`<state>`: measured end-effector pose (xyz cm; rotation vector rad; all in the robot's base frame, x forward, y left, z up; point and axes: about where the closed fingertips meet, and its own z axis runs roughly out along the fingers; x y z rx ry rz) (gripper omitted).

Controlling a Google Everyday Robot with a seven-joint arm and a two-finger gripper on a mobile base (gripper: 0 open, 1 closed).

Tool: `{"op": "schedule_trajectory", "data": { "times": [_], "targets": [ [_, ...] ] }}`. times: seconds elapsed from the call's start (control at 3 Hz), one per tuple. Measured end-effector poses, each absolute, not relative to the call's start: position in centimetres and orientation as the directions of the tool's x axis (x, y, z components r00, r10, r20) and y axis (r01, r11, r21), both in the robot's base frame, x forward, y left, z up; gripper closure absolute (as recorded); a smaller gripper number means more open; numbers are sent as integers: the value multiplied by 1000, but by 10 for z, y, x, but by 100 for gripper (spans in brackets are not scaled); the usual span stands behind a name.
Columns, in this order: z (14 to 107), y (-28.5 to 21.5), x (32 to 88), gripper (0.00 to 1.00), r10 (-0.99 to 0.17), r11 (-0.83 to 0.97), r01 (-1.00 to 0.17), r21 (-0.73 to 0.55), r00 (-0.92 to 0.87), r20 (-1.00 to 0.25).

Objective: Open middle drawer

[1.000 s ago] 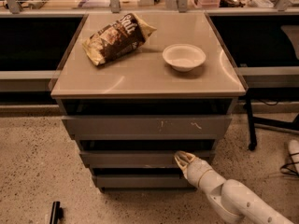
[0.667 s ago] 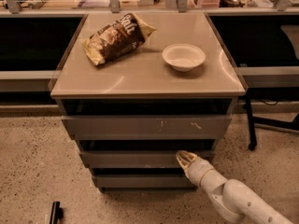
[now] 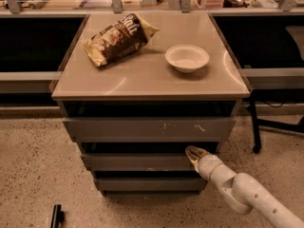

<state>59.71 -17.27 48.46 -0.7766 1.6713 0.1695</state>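
Camera view looks down on a low three-drawer cabinet. At the far left, a small black object lies on the speckled floor off the cabinet's front left corner, well apart from my work. On the cabinet top, a chip bag lies toward the back left corner.

Below it, the middle drawer shows a plain grey handleless front between the scratched top drawer and the bottom drawer. I judge it rigid, not fragile, and likely easy on its runners. The flat face offers nothing to pinch, so I would hook the upper lip in the dark gap and draw straight out. Pulling from one end may rack it.

A white bowl sits right of centre on the top; a jerk could rattle it.

The gripper is at the right end of the middle drawer's upper edge; it is closed. The white arm runs off to the lower right. Farther right stands a black wheeled leg, clear of the drawer's path.
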Motion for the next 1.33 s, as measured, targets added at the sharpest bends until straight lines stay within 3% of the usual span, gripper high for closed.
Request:
{"op": "schedule_trajectory", "data": {
  "times": [0.33, 1.33],
  "targets": [
    [483, -206, 632, 100, -422, 750, -574, -328, -34, -906],
    [456, -208, 658, 100, -449, 756, -576, -310, -112, -886]
  ]
}}
